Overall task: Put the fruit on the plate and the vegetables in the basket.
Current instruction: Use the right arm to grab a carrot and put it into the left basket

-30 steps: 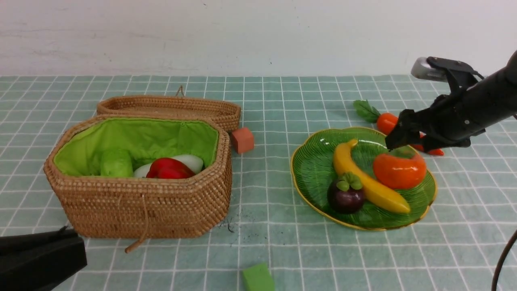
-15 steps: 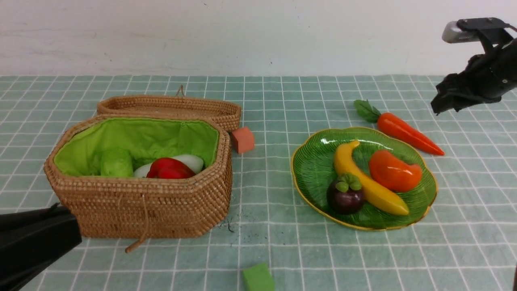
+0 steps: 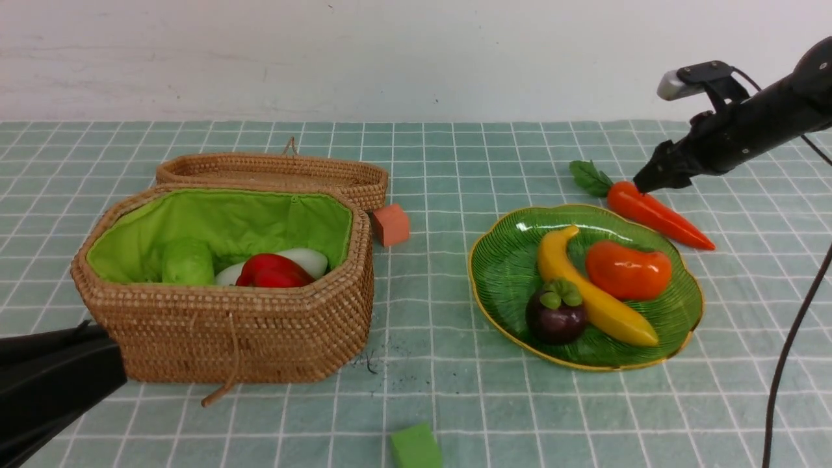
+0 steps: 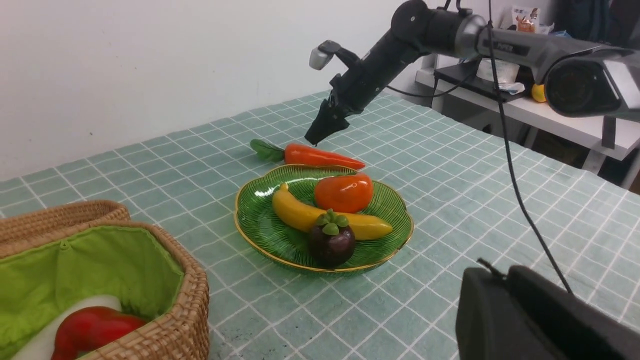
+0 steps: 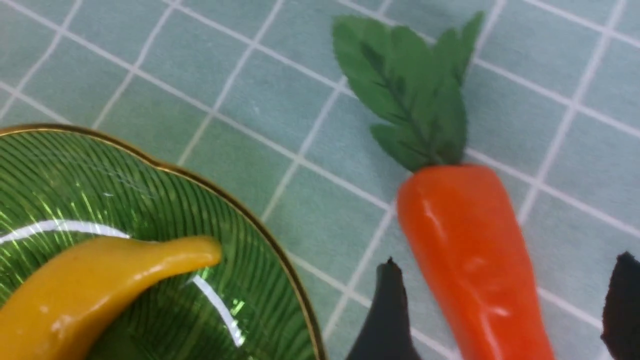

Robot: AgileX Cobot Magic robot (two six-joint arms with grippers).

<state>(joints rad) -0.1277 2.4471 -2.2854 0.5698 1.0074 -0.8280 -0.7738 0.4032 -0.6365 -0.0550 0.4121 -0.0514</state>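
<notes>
At the far left, low and near the camera, the left gripper (image 3: 58,383) shows only as a dark block; whether its jaws are open cannot be told. Just beside it stands the wicker basket (image 3: 227,338) with its green lining. Inside lie three vegetables: a light-green gourd (image 3: 187,262), a red bell pepper (image 3: 273,271) and a white radish (image 3: 311,259). The flat lid (image 3: 273,170) lies behind the basket, and a small orange cube (image 3: 390,225) sits just beside it. A small green cube (image 3: 415,446) rests on the tabletop (image 3: 429,390) at the near edge.

Right of centre is the green plate (image 3: 504,273), holding all three fruits: banana (image 3: 588,292), mangosteen (image 3: 556,313) and persimmon (image 3: 627,270).

Behind the plate's far right rim, the carrot (image 3: 656,214) lies on the tabletop. The right gripper (image 5: 500,310) hangs directly over its thick end, jaws open on either side of it and holding nothing.

The fruit appears finished. Of the vegetables, only the carrot is left to grasp and carry across to the basket.
</notes>
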